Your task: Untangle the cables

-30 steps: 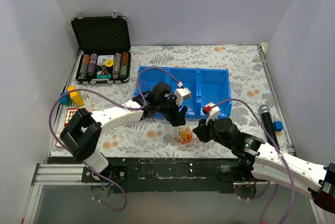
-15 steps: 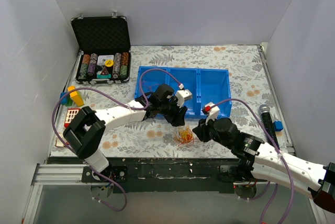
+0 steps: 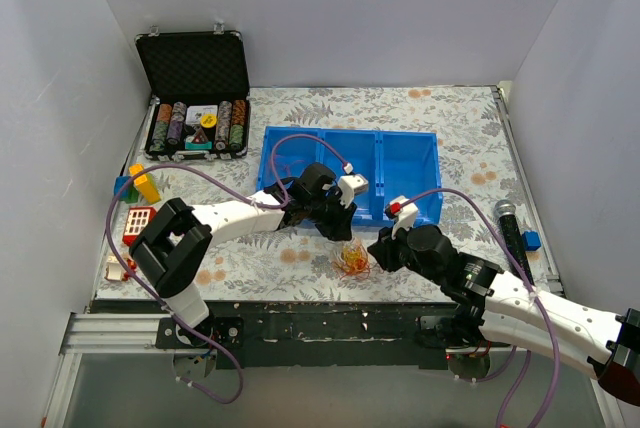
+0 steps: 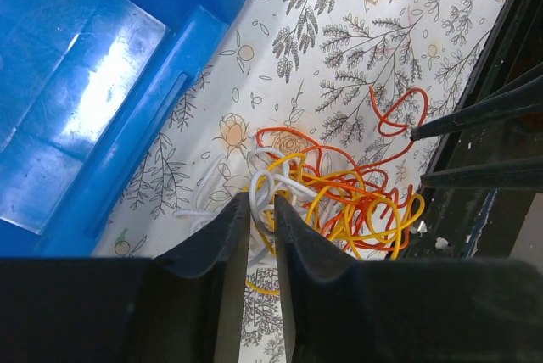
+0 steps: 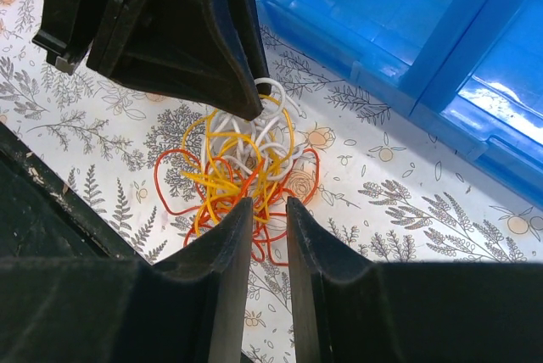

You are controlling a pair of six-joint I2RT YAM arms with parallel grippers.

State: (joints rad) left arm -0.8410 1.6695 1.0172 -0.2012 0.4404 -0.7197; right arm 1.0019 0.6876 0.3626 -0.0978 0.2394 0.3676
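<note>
The cables (image 3: pixel 353 260) are a fist-sized tangle of thin orange, red, yellow and white curly wires on the floral cloth near the front edge. They also show in the left wrist view (image 4: pixel 331 189) and the right wrist view (image 5: pixel 242 164). My left gripper (image 3: pixel 345 231) reaches the tangle from behind. Its jaws (image 4: pixel 261 200) are almost together, with a white loop pinched between the tips. My right gripper (image 3: pixel 378 249) is at the tangle's right side. It (image 5: pixel 267 203) stands narrowly open, with orange and yellow strands lying at its tips.
A blue three-compartment bin (image 3: pixel 350 132) stands just behind the tangle. An open black case of poker chips (image 3: pixel 195 98) is at the back left. Toy blocks (image 3: pixel 140 186) lie at the left edge, and a microphone (image 3: pixel 510 223) lies at the right. The black front rail (image 3: pixel 320 313) runs close below the tangle.
My left gripper has come down and forward onto the back of the tangle, and its elbow has swung right. The right arm has stayed put.
</note>
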